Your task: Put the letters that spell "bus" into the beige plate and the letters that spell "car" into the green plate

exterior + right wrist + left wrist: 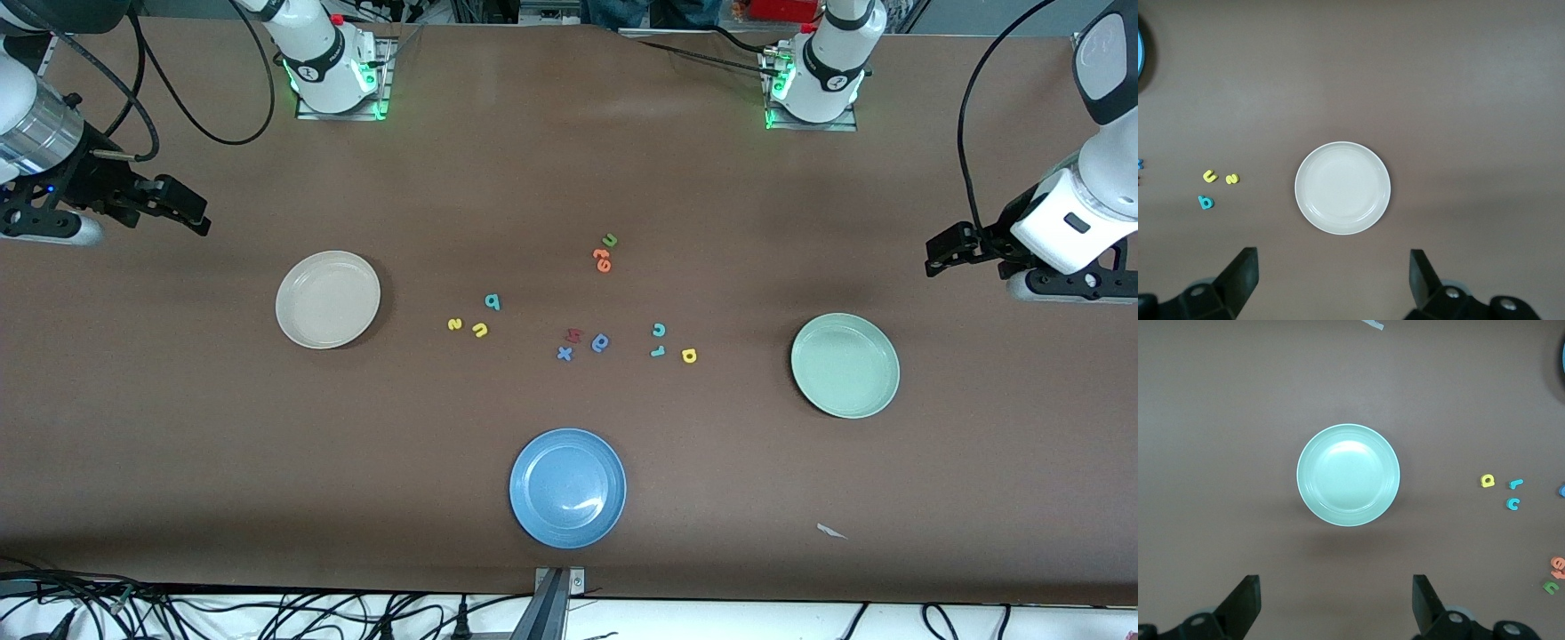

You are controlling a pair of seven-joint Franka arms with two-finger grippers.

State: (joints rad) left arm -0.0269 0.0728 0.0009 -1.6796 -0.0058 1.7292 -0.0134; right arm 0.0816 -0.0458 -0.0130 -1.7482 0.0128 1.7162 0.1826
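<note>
A: Items, starting at the picture's left edge?
B: Right gripper [182, 213], upper left of the frame, raised over bare table [133, 400], fingers spread, nothing held; the arm waits.
A: Next?
B: Beige plate [328, 300], left of centre, nothing in it. Then a cluster on the table, apart from that plate: yellow "m" [454, 324], yellow "u" [480, 331], teal "b" [492, 302] just above them in the frame.
A: Centre?
B: Blue plate [567, 488], lower centre. Above it, blue "x" [564, 354], a red letter [573, 336], a blue round letter [601, 342]. Higher up, orange letters [603, 260] with a green "u" [610, 240] touching them.
A: Right of centre?
B: Teal "c" [659, 331], teal "r" [657, 351], yellow "a" [688, 356], close together on the table. Then the green plate [845, 365], nothing in it, and a white scrap [831, 531] lower right.
A: Last?
B: Left gripper [942, 252], right edge of the frame, raised over the table, fingers spread, holding nothing; that arm waits.
</note>
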